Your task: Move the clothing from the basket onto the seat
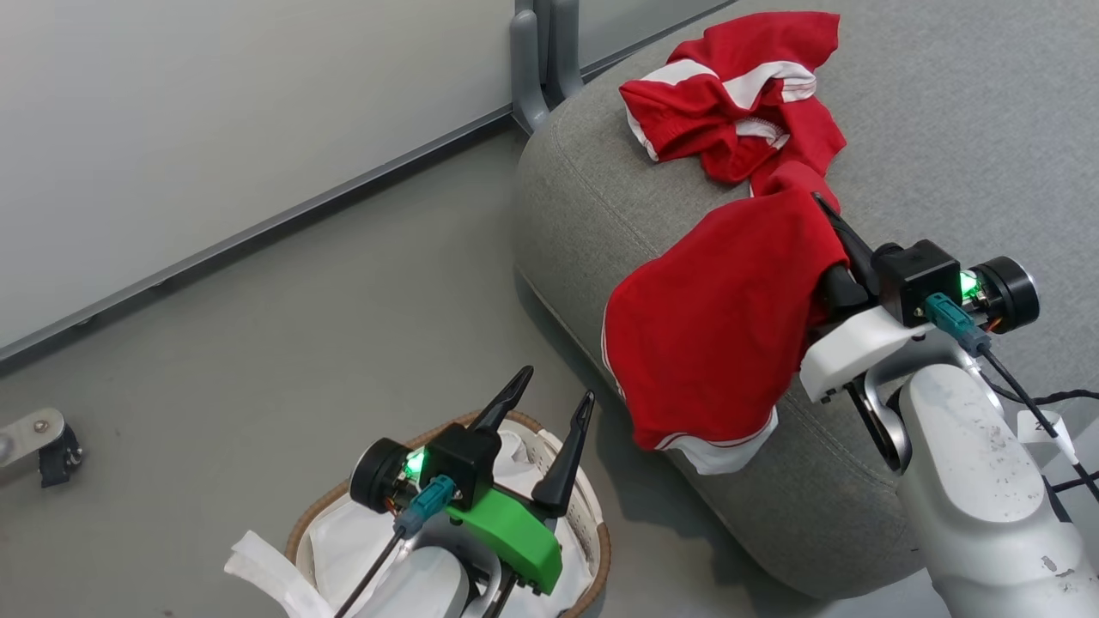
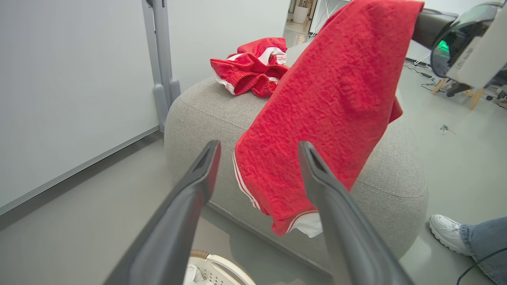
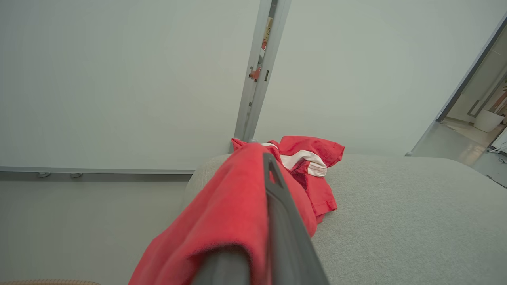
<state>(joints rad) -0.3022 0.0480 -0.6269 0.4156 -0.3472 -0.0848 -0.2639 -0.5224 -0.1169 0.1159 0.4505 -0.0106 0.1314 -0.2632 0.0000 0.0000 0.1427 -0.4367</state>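
Two red garments are out of the basket (image 1: 604, 549). The bunched garment (image 1: 738, 94) lies on top of the sofa (image 1: 944, 129). The hanging garment (image 1: 721, 326) is pinched in the clenched right gripper (image 1: 828, 215), its length trailing down over the sofa's rounded edge, below the jaws. The left gripper (image 1: 556, 386) hovers over the basket, spread wide and empty, the nearer arm.
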